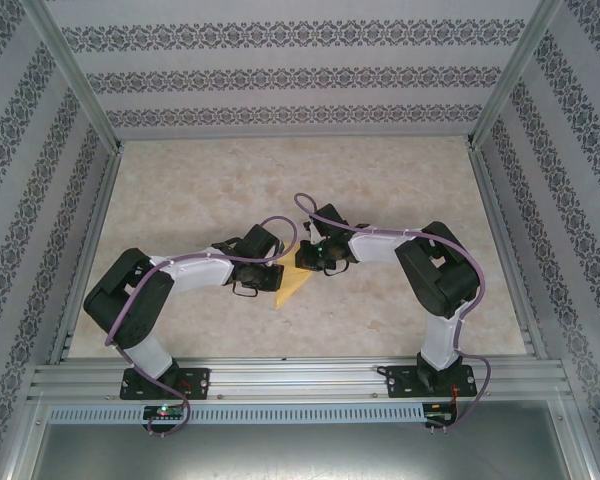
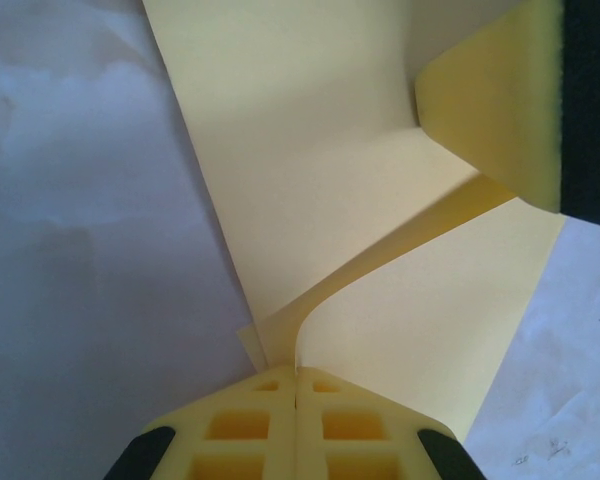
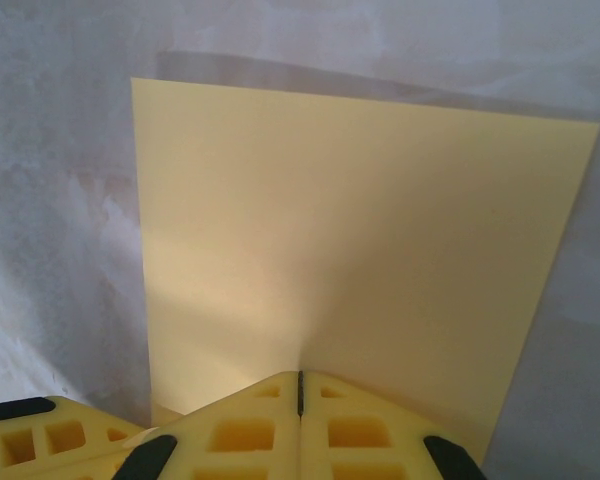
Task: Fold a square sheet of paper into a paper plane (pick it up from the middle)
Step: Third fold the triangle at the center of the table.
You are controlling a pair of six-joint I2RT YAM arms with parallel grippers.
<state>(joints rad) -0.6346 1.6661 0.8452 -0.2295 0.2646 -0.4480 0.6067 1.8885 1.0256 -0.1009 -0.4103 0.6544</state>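
You've got soft, even light overhead, no glare; wrist views go bluish, and the sheet (image 3: 360,250) throws a faint shadow on the surface (image 3: 60,200).

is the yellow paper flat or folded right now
Bent, not flat: the square sheet of paper rises in a soft curve into the shut left gripper, while the shut right gripper pinches it too.

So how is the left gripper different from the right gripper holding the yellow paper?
The left gripper pinches the square sheet of paper where it curls into a bend; the right gripper pinches a flat-looking part. From above, the left gripper reaches in from the left, the right gripper from the right. Both have yellow fingers, shut on the same sheet.
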